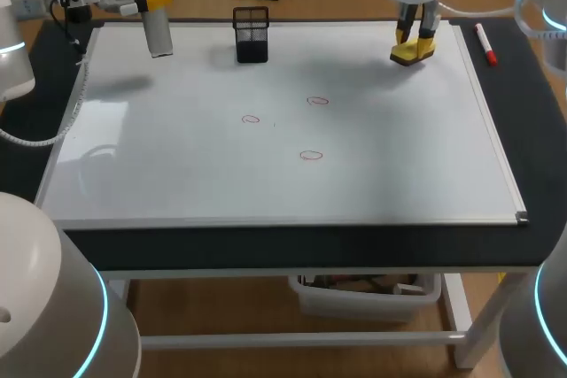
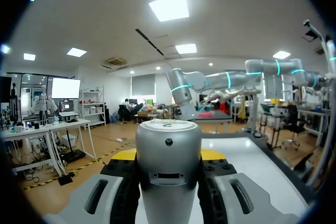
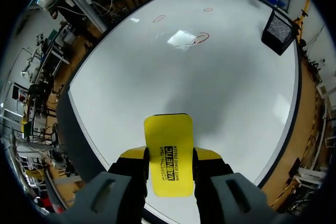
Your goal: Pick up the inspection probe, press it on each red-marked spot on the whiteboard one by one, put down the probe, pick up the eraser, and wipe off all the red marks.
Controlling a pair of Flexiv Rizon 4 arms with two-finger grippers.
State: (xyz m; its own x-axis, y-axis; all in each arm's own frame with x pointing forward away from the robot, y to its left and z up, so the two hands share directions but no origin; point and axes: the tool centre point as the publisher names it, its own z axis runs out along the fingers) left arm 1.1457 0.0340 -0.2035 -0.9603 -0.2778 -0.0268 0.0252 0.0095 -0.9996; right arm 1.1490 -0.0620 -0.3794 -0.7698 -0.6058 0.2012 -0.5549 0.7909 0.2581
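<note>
- Probe [image 1: 159, 31], a silver cylinder, stands roughly upright in the left gripper [image 1: 154, 4], clamped from both sides.
- Left wrist view: the probe [image 2: 168, 156] fills the gap between the dark pads [image 2: 123, 179], its top end pointing up, across the fingers.
- It hangs over the far left corner of the whiteboard [image 1: 266, 183]; its lower end doesn't touch.
- Eraser [image 1: 413, 53], yellow, is grasped by the right gripper [image 1: 415, 40], low at the board's far right corner.
- Right wrist view: the eraser [image 3: 168, 150] sticks out ahead of the fingers, both yellow tips [image 3: 134, 156] pressed on its sides.
- Three red marks [image 1: 318, 101] [image 1: 252, 119] [image 1: 311, 156] mid-board, well apart from both tools.
- Black mesh cup [image 1: 252, 34] stands at the far edge, between the grippers, nearer the probe.
- Red marker [image 1: 485, 43] lies on the dark table [image 1: 532, 130], just beside the board's right edge.
</note>
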